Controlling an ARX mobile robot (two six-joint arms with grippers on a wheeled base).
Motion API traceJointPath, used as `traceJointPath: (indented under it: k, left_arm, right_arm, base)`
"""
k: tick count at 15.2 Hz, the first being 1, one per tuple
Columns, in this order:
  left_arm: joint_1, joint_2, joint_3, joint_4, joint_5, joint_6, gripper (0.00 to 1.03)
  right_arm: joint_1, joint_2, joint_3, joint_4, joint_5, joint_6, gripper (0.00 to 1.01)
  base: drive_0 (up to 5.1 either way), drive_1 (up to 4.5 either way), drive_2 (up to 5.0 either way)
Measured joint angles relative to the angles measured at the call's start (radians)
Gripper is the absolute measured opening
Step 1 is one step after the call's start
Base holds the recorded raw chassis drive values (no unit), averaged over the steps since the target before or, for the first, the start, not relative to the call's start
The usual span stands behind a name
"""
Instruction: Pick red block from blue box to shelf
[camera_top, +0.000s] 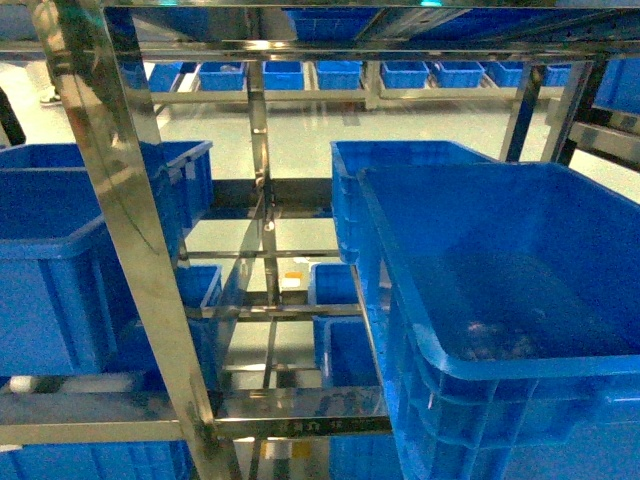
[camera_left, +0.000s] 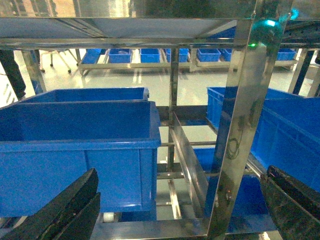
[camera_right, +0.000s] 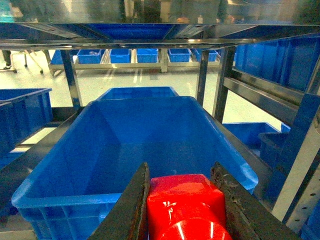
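Between the right fingers: red block (camera_right: 186, 206), glossy plastic, rounded corners, round stud facing the camera.
Right gripper (camera_right: 185, 210): jaws closed onto the red block, one dark finger (camera_right: 131, 210) pressed to each side; pads scuffed and matte.
Left gripper (camera_left: 175, 210): jaws spread wide, two dark fingers (camera_left: 65, 210) at the lower corners of the left wrist view, nothing between them, touching nothing.
Block's place: held above the near rim of a blue crate (camera_right: 125, 150), not resting in it.
Blue crate, right wrist view: smooth moulded plastic, sloping walls, rolled rim, ribbed outside below the rim; floor inside bare and faintly shiny.
Shelf (camera_top: 130, 230): polished stainless steel posts and flat rails, mirror-bright, reflecting blue; several tiers.
On the shelf: more blue crates (camera_top: 500, 300) left and right, same rectangular shape, thick rims.
Behind the shelf: pale glossy floor (camera_top: 300, 140); low rack with a row of small blue bins (camera_top: 340, 75).
Teal tub: cannot tell which, if any, among the crates.
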Motion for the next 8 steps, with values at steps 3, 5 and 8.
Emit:
traceJointPath:
  k: [3, 5, 8]
  left_arm:
    - [0.000, 0.000, 0.000, 0.000, 0.000, 0.000, 0.98]
    - [0.000, 0.000, 0.000, 0.000, 0.000, 0.000, 0.98]
    - [0.000, 0.000, 0.000, 0.000, 0.000, 0.000, 0.98]
  right_arm:
    - [0.000, 0.000, 0.000, 0.000, 0.000, 0.000, 0.28]
    - [0.000, 0.000, 0.000, 0.000, 0.000, 0.000, 0.28]
    - [0.000, 0.000, 0.000, 0.000, 0.000, 0.000, 0.28]
  base:
    - [0.0, 0.00, 0.0]
    - [0.0, 0.00, 0.0]
    - [0.0, 0.00, 0.0]
